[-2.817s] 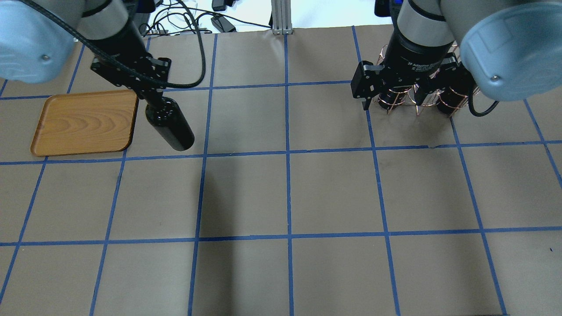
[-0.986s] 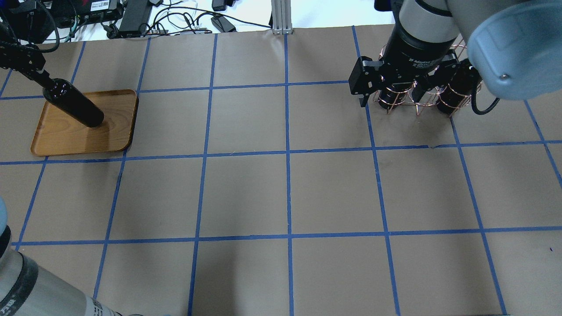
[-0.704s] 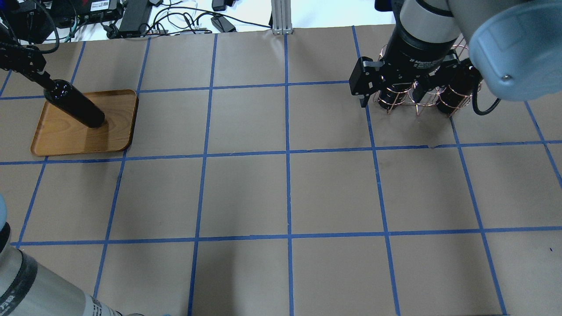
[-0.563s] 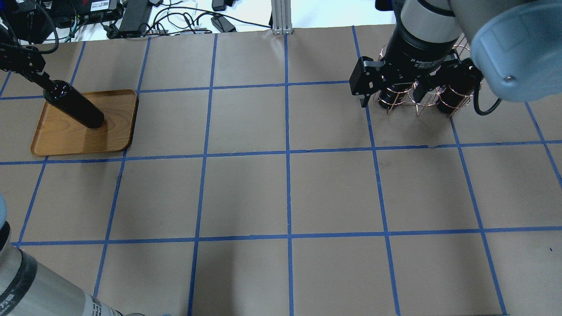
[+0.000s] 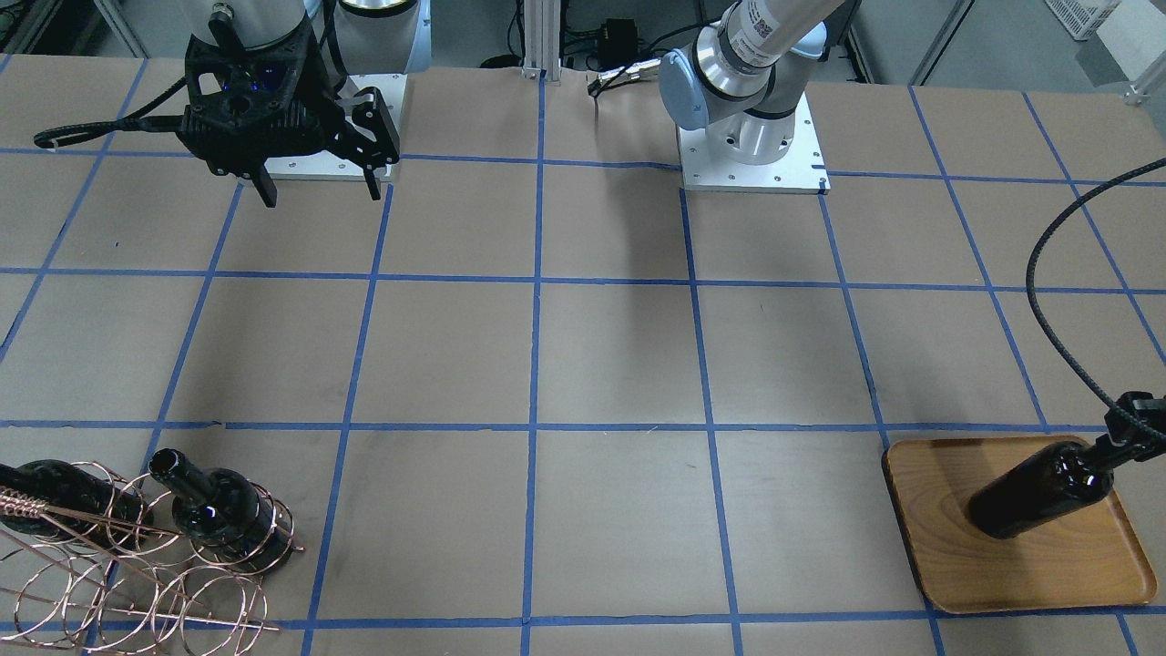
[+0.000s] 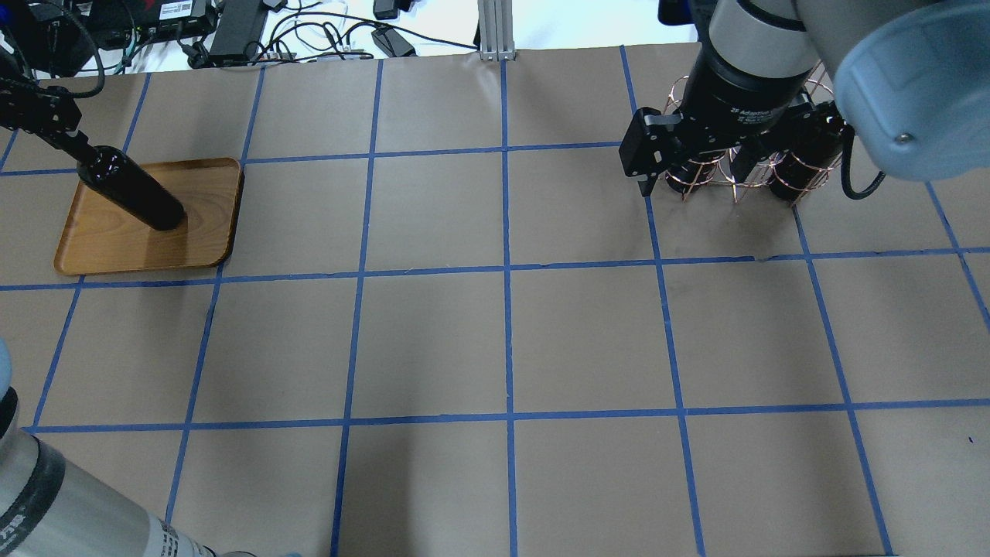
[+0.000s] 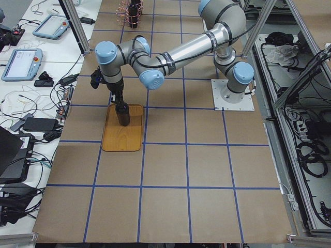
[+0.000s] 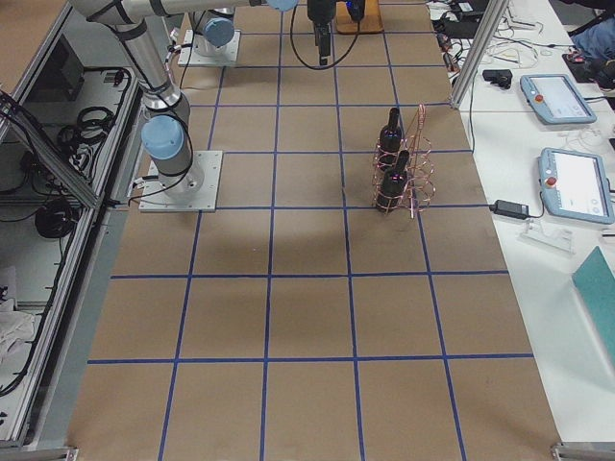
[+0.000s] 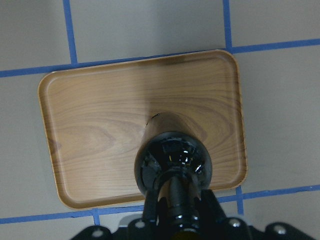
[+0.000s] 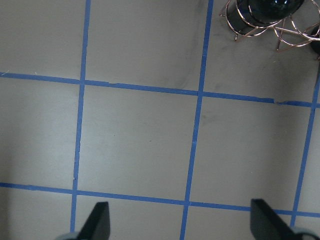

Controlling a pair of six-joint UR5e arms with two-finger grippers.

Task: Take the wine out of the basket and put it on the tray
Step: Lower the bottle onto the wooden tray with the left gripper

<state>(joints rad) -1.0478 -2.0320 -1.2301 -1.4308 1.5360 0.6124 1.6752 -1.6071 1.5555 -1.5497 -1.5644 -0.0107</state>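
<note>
My left gripper is shut on the neck of a dark wine bottle. The bottle is upright over the wooden tray, with its base at the tray's surface; I cannot tell if it touches. The left wrist view shows the bottle over the tray's near half. My right gripper is open and empty, high above the table near the copper wire basket. Two more dark bottles sit in the basket's loops.
The table is brown paper with a blue tape grid. Cables and power bricks lie past the far edge. An aluminium post stands at the far middle. The left arm's cable loops over the table near the tray.
The left gripper carried the bottle from the right of the tray to over the tray, then shifted only slightly in the last second. The right gripper stayed open by the basket.
</note>
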